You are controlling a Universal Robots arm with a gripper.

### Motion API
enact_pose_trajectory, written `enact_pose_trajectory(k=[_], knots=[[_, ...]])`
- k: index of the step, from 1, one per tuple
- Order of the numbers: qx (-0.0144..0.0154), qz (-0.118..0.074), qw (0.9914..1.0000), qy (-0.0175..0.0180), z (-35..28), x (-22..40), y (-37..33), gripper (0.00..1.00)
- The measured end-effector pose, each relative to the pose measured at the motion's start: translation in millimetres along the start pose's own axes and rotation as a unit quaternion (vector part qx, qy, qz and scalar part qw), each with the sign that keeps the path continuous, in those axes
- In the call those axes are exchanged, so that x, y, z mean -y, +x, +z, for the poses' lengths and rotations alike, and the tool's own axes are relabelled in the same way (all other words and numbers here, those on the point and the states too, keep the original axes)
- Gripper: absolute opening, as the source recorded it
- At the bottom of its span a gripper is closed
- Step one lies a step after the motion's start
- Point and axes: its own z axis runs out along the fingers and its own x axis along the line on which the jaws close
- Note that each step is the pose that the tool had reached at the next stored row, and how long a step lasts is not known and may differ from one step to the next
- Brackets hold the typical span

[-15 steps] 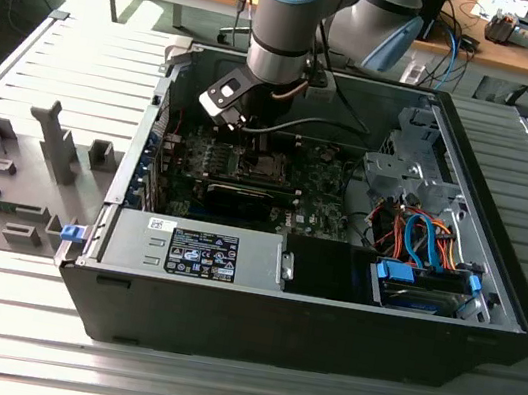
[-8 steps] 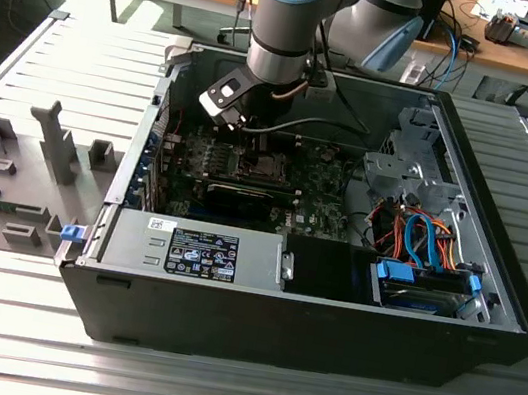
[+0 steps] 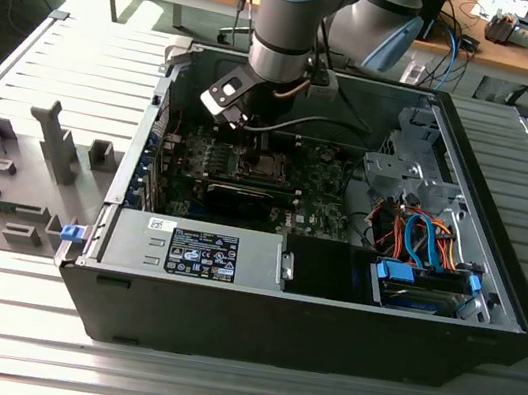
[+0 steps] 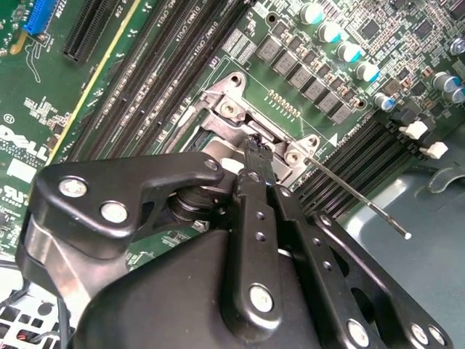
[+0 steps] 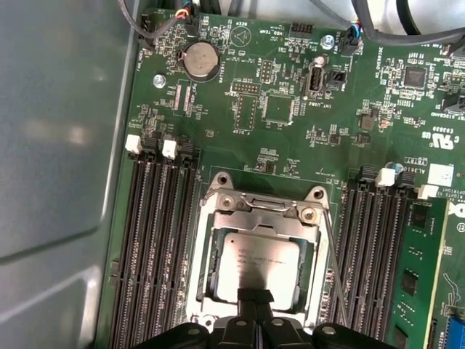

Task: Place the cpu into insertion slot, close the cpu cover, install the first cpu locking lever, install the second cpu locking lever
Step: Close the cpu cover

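Inside the open computer case (image 3: 305,316), shows the arm (image 3: 294,20) poised over the green motherboard (image 5: 290,153). In the first wrist view, finds the cpu (image 5: 260,263) seated flat in the insertion slot (image 5: 216,270), with the cpu cover (image 5: 206,254) folded down around its silver top. Places this socket between two banks of long memory slots (image 5: 156,240). In both wrist views, shows the gripper (image 5: 254,297) (image 4: 256,145) with its fingers pressed together, clamping nothing, tips down at the cover's rim; cannot tell whether touching. Traces a thin locking lever (image 5: 332,254) from a socket corner alongside the cover; in the second wrist view, carries its free end out past the memory slots, apart from the gripper.
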Motion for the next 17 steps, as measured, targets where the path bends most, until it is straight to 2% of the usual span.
enact_pose_trajectory(k=[3,6,10,17], knots=[[-0.0001,0.000,1.00000,0.0001,0.0,-2.3,-0.3,0.11],[-0.0002,0.000,1.00000,0.0007,-0.1,-7.4,-1.1,0.11],[-0.0003,0.000,1.00000,0.0013,-0.4,-18.1,-2.8,0.11],[-0.0003,0.000,1.00000,0.0013,-2.2,-23.6,-3.6,0.11]])
